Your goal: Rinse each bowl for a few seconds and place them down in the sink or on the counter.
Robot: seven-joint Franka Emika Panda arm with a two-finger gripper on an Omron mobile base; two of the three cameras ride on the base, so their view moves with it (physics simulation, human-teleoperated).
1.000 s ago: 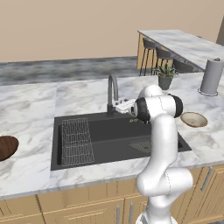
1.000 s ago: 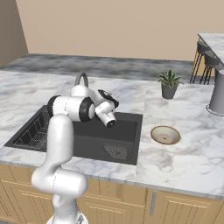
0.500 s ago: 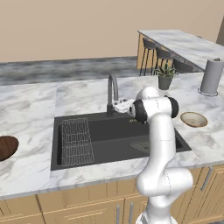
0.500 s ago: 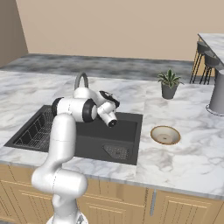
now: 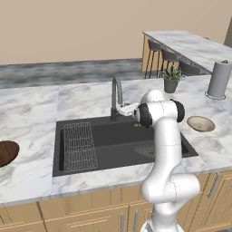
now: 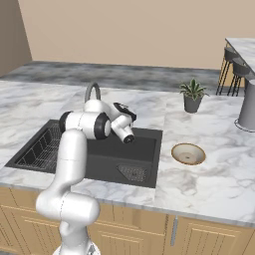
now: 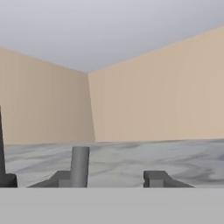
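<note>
While the arm rises from the cabinet front and bends over the sink [image 5: 61, 149], its gripper [image 5: 126, 108] sits at the base of the tap [image 5: 116, 93], right beside the tap's post. From the right base camera the hand [image 6: 124, 115] shows up just right of the tap arch [image 6: 91, 91], above the basin [image 6: 149, 149]. Hand camera: two dark fingertips [image 7: 155, 178] low in frame with a gap between them, and a grey upright post [image 7: 80, 166] at the left one, probably the tap handle, but contact is unclear. Jaws look partly apart; can't tell if they are gripping the post or just next to it.

Sink is black, set in the white marble counter [image 5: 31, 108]. Wire rack [image 5: 79, 145] lies in the left half of the basin, mesh strainer [image 5: 145, 151] in the right half near the arm.

Dark brown bowl [image 5: 5, 153] sits on the counter at the far left, cut off by the frame edge, well apart from the sink. Tan bowl [image 5: 200, 123] sits upright on the counter just right of the sink; also seen at [image 6: 188, 153]. Neither bowl is touched.

Potted plant [image 5: 171, 79] stands on the counter behind the tan bowl. Grey cylinder [image 5: 218, 79] stands further right on the counter.
</note>
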